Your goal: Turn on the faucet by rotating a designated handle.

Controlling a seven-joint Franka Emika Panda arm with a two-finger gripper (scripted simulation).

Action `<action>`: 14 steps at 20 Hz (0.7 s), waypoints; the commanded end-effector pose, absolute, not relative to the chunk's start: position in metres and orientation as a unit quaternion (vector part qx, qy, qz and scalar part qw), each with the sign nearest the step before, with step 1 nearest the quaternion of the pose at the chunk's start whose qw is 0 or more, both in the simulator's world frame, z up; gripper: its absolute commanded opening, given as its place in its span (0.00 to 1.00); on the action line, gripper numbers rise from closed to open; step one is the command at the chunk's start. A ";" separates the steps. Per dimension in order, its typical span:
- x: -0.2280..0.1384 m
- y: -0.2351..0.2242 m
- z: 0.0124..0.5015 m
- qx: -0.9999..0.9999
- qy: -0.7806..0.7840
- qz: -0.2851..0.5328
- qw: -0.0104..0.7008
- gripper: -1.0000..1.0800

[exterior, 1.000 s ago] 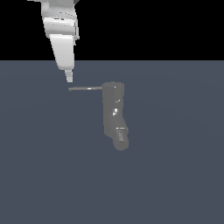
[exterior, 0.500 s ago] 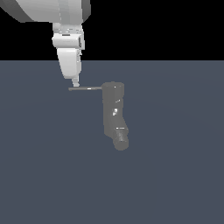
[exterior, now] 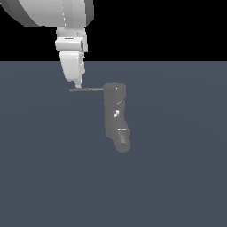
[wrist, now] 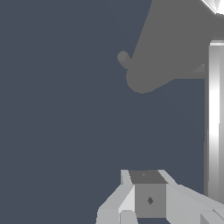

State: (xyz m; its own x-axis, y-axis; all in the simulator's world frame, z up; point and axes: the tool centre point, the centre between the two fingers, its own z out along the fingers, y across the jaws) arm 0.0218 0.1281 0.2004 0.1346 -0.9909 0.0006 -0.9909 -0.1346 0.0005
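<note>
Bench (exterior: pixel 177 177): flat slate-blue surface filling the lower three quarters of the exterior view; black void above it.

Robot arm (exterior: pixel 48 11): large white-grey body, upper left of the exterior frame, cut off by the top edge.

Hand (exterior: pixel 78 84): white, tapering down from the arm to a narrow tip just left of frame centre. The tip sits at the free end of the handle, touching it or just above it; which one cannot be told. In the wrist view only a grey block and pale flanks of the hand (wrist: pixel 148 199) show at the lower middle. Whether it is released or clenched cannot be told: the fingertips merge into one point.

Faucet (exterior: pixel 115 113): dull-grey upright cylinder at centre frame, with a short round spout end angled toward the lower right. In the wrist view it is a grey mass (wrist: pixel 175 48) at the upper right, cropped by the frame edges.

Handle (exterior: pixel 86 90): thin dark rod running level from the faucet top toward the exterior view's left. In the wrist view, a bright vertical bar (wrist: pixel 214 122) at the right edge is probably this rod.

Progress, as a judgement: the approach looks complete and the handle lies level; whether rotation has begun cannot be read, so the turning itself appears to remain.
</note>
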 end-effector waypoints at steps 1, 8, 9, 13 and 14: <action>0.021 0.129 0.202 0.755 -0.656 0.000 0.000 0.00; 0.015 0.128 0.202 0.755 -0.656 0.000 0.000 0.00; 0.012 0.127 0.202 0.755 -0.656 0.000 0.000 0.00; 0.001 0.125 0.202 0.755 -0.656 0.000 0.000 0.00; -0.002 0.125 0.202 0.755 -0.656 0.000 0.000 0.00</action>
State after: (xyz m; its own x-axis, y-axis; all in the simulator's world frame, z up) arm 0.0027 0.1255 0.2017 0.1391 -0.9903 0.0000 -0.9903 -0.1391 -0.0001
